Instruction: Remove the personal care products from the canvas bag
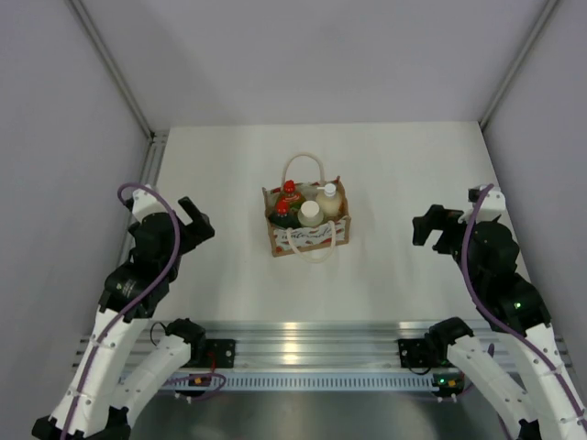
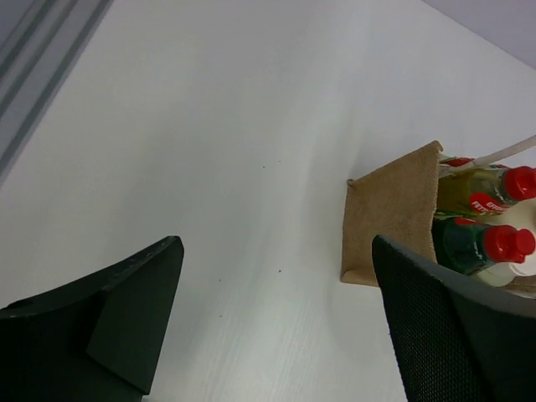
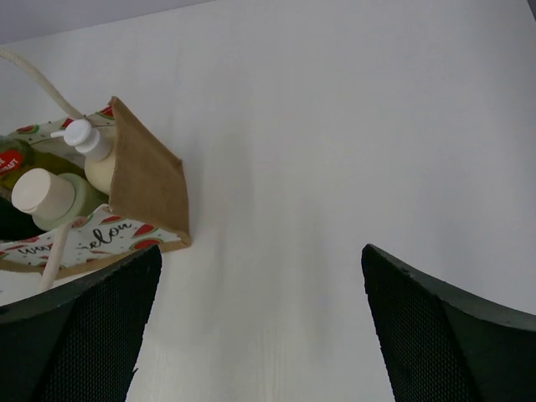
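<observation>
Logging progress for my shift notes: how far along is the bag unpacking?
Nothing is out yet. All four bottles stand in the canvas bag: the dark green bottle, yellow bottle, pump bottle and white-capped cylinder. Nothing is in hand: the left pincer and right pincer are open and empty, either side of the bag. All four removals remain.

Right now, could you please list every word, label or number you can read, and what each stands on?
"elon": script on the white band of the canvas bag, right wrist view; the earlier letters are crossed by the rope handle and are unreadable.
Red label on the yellow bottle, left wrist view: white print, too blurred.
Top view: bag print too small.
</observation>
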### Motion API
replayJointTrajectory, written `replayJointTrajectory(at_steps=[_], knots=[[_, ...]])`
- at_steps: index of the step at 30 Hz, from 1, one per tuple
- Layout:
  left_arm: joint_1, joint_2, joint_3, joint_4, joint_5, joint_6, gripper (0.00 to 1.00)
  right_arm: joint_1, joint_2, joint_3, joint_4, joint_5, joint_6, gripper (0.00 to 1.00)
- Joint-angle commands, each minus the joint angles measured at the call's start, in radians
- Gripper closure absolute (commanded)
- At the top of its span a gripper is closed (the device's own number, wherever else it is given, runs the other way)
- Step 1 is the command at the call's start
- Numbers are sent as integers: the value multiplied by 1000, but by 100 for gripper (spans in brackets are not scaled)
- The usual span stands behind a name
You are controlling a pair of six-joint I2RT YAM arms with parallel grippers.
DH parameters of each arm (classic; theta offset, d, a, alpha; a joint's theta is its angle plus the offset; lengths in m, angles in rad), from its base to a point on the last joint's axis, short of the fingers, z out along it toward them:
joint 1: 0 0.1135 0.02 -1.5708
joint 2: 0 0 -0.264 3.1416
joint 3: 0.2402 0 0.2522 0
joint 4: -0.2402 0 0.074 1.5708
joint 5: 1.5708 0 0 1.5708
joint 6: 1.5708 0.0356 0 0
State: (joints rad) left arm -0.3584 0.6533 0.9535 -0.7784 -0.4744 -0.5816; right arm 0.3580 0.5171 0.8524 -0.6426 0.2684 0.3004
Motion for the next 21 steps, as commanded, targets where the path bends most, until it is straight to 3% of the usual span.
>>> replayJointTrajectory(at_steps=[1,7,9,12,16,21], knots=[[-4,28,24,54,83,-113,1,10,-3,34,34,8,17,1],[-4,164,22,143,311,-267,1,10,-6,33,50,-53,31,0],[-4,202,-16,301,530,-300,1,10,-12,24,70,-127,16,1],[-13,320,-53,424,652,-351,2,10,-9,16,104,-222,0,1],[-57,489,-22,424,582,-350,2,9,-11,16,109,-258,-7,1],[-94,533,-39,435,516,-359,2,10,-29,11,110,-245,-27,0]])
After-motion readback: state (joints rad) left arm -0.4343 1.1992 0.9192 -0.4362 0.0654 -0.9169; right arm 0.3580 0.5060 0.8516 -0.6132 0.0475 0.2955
